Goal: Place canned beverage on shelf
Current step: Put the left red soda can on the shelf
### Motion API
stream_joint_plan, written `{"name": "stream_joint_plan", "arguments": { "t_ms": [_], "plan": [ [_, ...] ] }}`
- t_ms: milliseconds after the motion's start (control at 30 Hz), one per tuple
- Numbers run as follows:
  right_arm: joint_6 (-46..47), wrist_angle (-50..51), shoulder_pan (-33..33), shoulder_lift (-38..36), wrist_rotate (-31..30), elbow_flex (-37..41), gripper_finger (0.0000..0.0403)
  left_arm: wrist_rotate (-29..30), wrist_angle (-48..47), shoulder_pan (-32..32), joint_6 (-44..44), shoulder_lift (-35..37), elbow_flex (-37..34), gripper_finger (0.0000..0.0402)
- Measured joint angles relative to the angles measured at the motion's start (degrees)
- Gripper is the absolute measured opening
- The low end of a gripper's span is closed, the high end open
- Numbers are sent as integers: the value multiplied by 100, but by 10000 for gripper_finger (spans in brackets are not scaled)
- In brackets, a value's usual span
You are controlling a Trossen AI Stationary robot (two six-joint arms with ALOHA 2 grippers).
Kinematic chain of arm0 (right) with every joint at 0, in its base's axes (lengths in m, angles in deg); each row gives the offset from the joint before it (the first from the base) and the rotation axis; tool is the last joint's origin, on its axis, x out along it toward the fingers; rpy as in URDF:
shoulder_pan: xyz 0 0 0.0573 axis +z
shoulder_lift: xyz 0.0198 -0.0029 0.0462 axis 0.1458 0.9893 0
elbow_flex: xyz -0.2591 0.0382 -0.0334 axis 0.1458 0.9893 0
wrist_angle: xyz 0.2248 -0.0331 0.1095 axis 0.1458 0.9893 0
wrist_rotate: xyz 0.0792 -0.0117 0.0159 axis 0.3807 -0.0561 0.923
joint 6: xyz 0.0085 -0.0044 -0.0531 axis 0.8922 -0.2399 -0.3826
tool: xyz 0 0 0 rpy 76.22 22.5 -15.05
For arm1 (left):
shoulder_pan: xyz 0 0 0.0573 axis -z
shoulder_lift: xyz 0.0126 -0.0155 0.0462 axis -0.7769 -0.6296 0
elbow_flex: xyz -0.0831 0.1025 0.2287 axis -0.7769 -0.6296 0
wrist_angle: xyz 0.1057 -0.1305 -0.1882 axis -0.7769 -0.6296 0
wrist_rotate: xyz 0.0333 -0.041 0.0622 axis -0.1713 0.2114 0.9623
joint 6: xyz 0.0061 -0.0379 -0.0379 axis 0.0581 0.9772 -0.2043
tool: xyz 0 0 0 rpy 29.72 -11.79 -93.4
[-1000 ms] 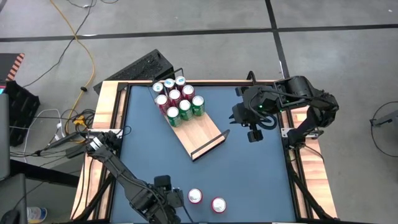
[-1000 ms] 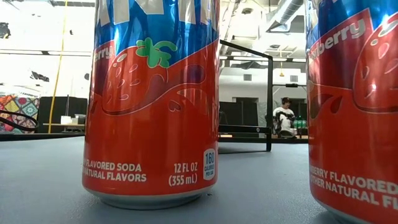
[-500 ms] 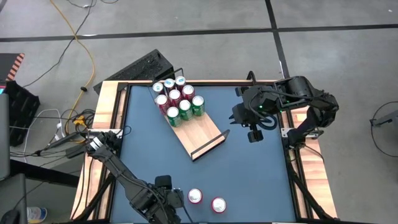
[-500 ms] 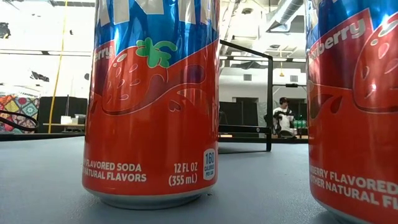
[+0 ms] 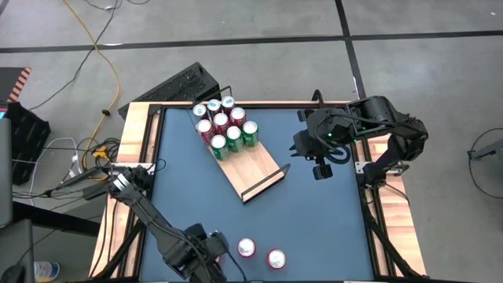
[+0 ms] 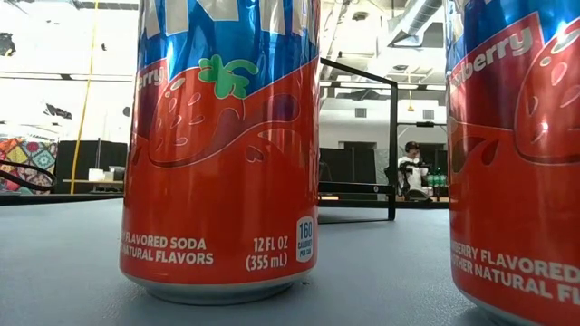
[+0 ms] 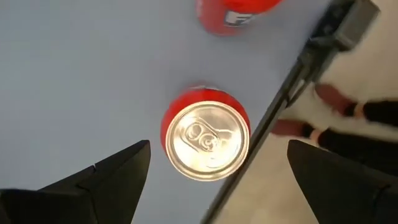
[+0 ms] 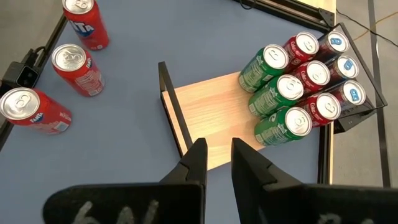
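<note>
Three red cans stand upright near the table's near edge (image 8: 86, 23) (image 8: 76, 68) (image 8: 34, 111). My left gripper (image 7: 217, 171) hovers open above one of them (image 7: 205, 140), pointing down, a finger out to either side of the can's top without touching it. In the high view this gripper (image 5: 206, 245) hides that can; the other two (image 5: 247, 248) (image 5: 276, 259) show beside it. The shelf (image 5: 255, 169) lies slantwise mid-table, its far end filled with several green, red and blue cans (image 5: 226, 122). My right gripper (image 8: 217, 155) hangs slightly open and empty, high over the shelf's right side.
The shelf's black end rail (image 8: 174, 109) stands up at its near end, with bare board (image 8: 211, 106) behind it. A black device (image 8: 15, 74) sits at the near table edge by the red cans. A person (image 6: 412, 167) sits far back in the room.
My left gripper has rolled about its own pointing line while staying in place above the red can. The cans and the right arm have kept still.
</note>
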Motion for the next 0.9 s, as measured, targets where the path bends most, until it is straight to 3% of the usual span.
{"name": "stream_joint_plan", "arguments": {
  "t_ms": [333, 667, 900],
  "plan": [
    [1, 2, 0, 0, 125, -2, 59, 560, -121, -9, 1757, -39, 0, 352],
    [-4, 2, 0, 0, 141, -2, 59, -280, -520, -101, 2480, -39, 0, 348],
    [-2, 2, 0, 0, 152, -2, 59, -300, -420, -150, 2845, -39, 0, 348]
  ]
}}
